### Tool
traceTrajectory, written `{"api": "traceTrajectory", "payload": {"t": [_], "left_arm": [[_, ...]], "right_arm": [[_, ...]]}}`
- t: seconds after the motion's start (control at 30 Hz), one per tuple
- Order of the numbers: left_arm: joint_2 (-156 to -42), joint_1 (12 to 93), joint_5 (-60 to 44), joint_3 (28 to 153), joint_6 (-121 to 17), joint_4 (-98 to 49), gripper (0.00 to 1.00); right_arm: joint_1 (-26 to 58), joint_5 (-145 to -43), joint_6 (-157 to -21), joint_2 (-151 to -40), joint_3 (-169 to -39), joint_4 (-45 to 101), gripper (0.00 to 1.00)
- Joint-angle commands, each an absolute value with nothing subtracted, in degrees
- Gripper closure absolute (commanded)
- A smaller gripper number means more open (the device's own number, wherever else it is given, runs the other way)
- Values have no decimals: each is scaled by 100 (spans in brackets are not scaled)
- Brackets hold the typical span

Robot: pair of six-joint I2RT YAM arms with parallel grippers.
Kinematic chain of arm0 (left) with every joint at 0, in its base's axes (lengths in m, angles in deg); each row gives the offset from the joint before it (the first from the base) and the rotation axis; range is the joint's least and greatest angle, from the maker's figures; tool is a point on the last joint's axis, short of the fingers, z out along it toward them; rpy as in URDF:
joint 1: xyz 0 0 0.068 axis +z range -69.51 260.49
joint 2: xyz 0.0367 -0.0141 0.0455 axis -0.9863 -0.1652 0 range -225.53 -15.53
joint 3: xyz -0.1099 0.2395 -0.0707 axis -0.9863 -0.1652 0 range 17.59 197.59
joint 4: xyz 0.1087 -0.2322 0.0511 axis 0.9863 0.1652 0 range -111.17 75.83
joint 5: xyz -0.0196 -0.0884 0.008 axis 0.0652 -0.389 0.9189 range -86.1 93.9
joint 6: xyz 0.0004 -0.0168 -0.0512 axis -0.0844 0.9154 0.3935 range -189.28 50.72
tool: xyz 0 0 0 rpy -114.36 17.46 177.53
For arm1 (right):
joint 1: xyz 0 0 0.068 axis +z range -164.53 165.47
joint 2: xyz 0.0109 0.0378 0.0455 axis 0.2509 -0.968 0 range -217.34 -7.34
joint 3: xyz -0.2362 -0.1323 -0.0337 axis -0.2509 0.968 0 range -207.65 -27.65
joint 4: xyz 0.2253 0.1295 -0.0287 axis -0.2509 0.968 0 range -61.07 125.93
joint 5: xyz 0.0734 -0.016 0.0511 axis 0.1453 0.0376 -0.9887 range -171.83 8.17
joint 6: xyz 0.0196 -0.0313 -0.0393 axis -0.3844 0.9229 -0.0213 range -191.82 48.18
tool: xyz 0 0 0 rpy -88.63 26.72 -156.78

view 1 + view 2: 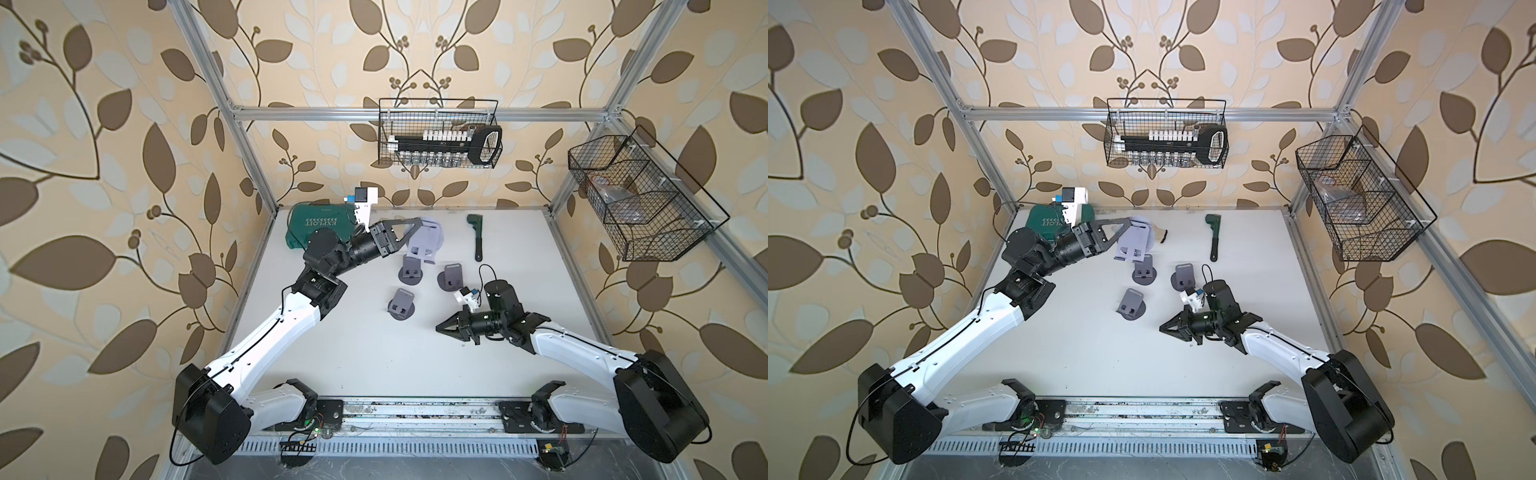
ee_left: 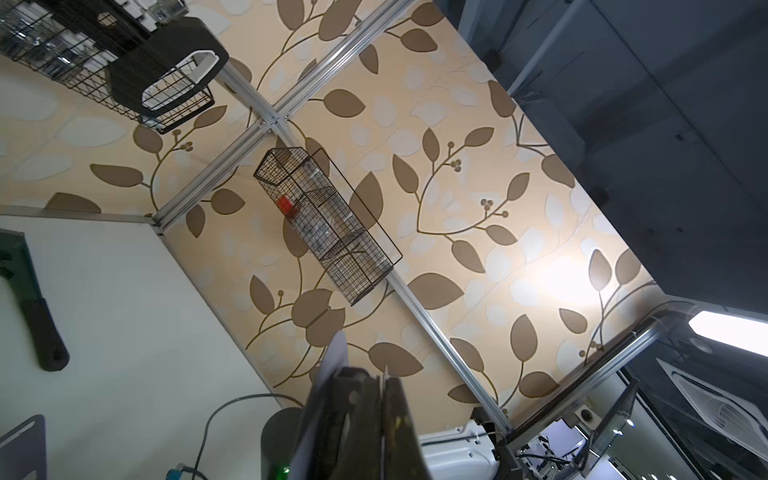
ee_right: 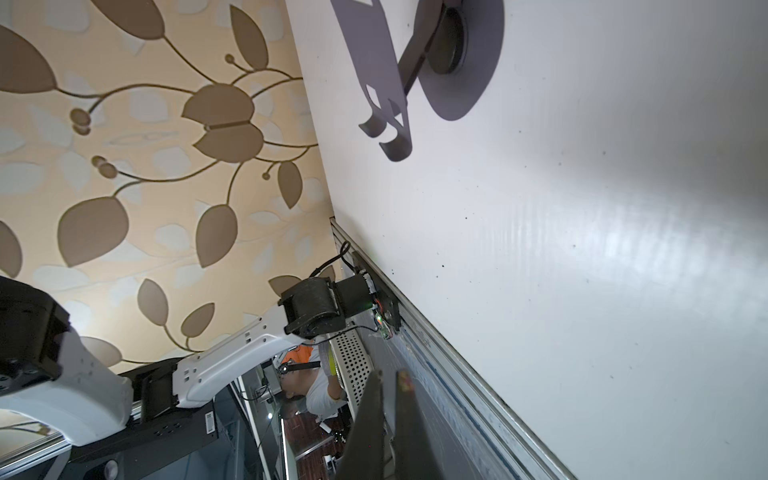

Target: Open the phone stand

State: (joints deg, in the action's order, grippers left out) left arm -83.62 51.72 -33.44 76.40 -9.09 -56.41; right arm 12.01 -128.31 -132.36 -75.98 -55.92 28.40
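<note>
Left gripper is clamped shut on the phone stand. I'm holding it up off the bench at the back, just beside the green case.

The grip is on a thin edge. In the left wrist view my fingers are pressed together with only a sliver between them, and a pale leaf of the stand runs along the outside of one finger.

Why lifted, my guess: flat on the bench the plate and the round base can't swing apart. In the air one leaf hangs free for the second arm to pull. I can't tell from above how far the hinge is open.

Right gripper is closed and empty, parked low over the middle of the bench, well apart from the held stand. It will need to open before it can take the free leaf.

The other stands sit on the bench between my two grippers, plates tilted up off their round bases. They look done, so I'd leave them.

Pose:
- Left arm: stretched far forward, elbow raised. The wrist is rolled so the fingers lie roughly level and point across toward my right.
- Right arm: folded close, forearm low, fingers pointing across toward my left.
</note>
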Motion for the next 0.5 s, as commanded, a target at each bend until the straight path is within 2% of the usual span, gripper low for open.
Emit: {"api": "traceTrajectory", "payload": {"t": [0.0,0.07,0.1,0.17,0.23,0.27,0.47], "left_arm": [[-8432,5202,-3512,7649,-661,-5763,100],[-8368,5200,-3453,7462,-506,-5730,100],[-8338,5198,-3430,7366,-421,-5738,100],[-8280,5200,-3333,7082,-157,-5769,100],[-8251,5193,-3249,6727,163,-5996,100],[-8241,5194,-3196,6550,359,-6161,100],[-7971,5158,-3074,6098,554,-6160,100]], "right_arm": [[1094,-12467,-12265,-6850,-6281,3974,100],[957,-12332,-11807,-6477,-6776,4526,100],[845,-12336,-11780,-6327,-6913,4562,91],[648,-12325,-11859,-6020,-7067,4427,66],[567,-12235,-11964,-5858,-7079,4181,52],[560,-12200,-12017,-5809,-7065,4042,49],[564,-12463,-13051,-6164,-6584,2494,48]]}}
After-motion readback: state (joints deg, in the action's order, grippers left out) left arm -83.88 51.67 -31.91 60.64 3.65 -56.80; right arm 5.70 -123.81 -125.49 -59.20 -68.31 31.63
